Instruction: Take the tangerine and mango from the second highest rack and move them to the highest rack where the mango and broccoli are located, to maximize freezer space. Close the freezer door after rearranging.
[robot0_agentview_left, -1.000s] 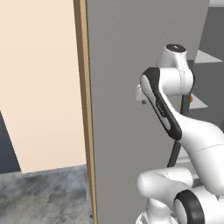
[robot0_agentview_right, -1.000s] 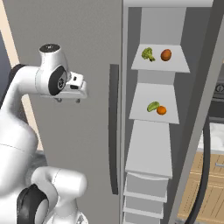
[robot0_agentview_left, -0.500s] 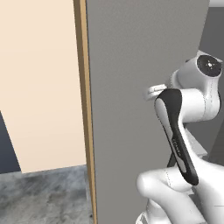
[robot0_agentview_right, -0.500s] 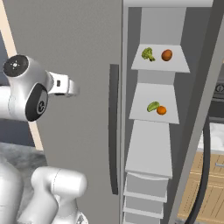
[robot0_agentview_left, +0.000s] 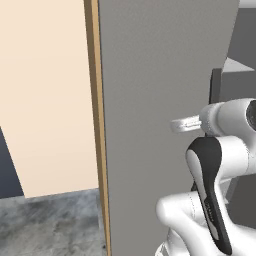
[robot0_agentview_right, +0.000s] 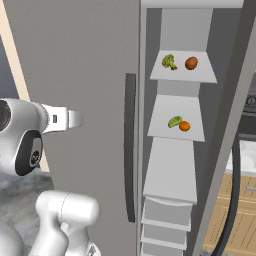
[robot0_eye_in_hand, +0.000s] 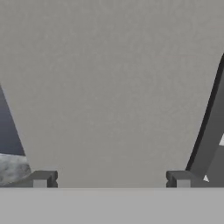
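Peach wall (robot0_agentview_right: 10, 75) at left, white arm's two-finger gripper (robot0_eye_in_hand: 111, 177) with fingers spread wide and empty before the closed grey door (robot0_agentview_right: 85, 65); open grey freezer (robot0_agentview_right: 165, 30), lime-green mango (robot0_agentview_right: 174, 121) touching bright-orange tangerine (robot0_agentview_right: 184, 126) on second highest rack (robot0_agentview_right: 165, 131), highest rack (robot0_agentview_right: 206, 76) above.

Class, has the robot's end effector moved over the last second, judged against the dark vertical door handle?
Yes. The end effector has swung away from the dark vertical door handle, leftward in the right base view.
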